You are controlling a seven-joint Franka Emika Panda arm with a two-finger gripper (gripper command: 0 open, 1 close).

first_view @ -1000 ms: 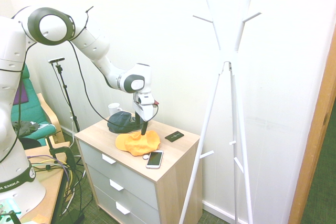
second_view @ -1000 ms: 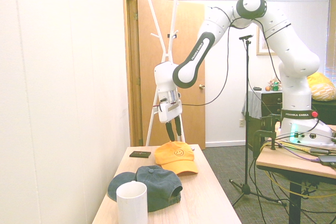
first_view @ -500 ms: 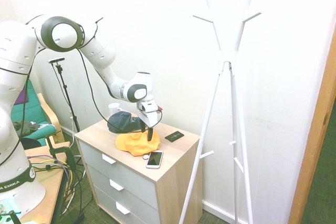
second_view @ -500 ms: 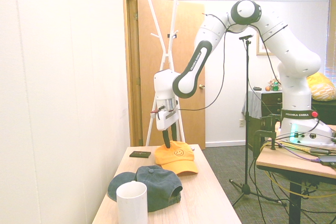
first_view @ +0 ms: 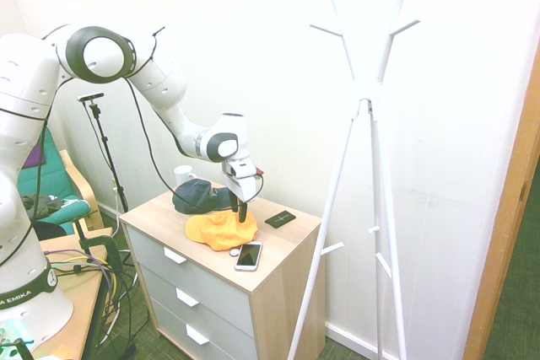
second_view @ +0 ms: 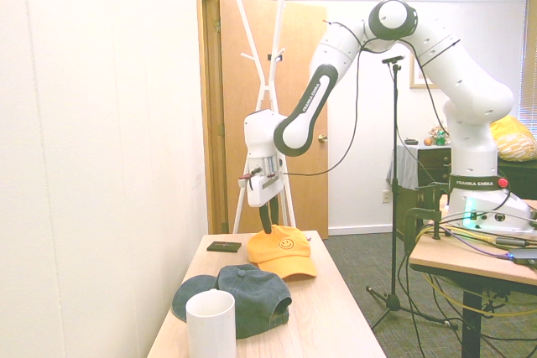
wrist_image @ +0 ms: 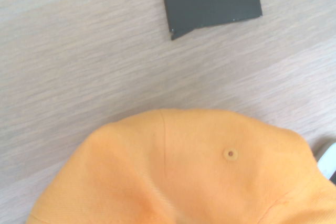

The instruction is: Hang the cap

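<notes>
Cap (first_view: 221,229): on the dresser (first_view: 295,260), unhung; in the first exterior view, its brim points to 9 o'clock from the crown.
Claw (first_view: 240,216): you have its fingers apart, pointing down at the crown's 1 o'clock side; you can't tell whether cloth lies between them.
Feel: expect light, soft fabric that folds easily; the brim is likely the stiffer part, and smooth cloth could slip from a shallow pinch.
Hold: your best bite looks to be the crown's edge away from the brim, taking a deep fold so it doesn't peel out on the lift.
Neighbours: you have the phone (first_view: 248,256) close by at 5 o'clock, the black card (first_view: 280,219) at 3, the dark cap (first_view: 196,196) at 11; lift straight up to spare them.
Rack (first_view: 372,110): your target, at 2 o'clock; keep the cap's opening free so a peg (first_view: 406,28) can enter.
</notes>
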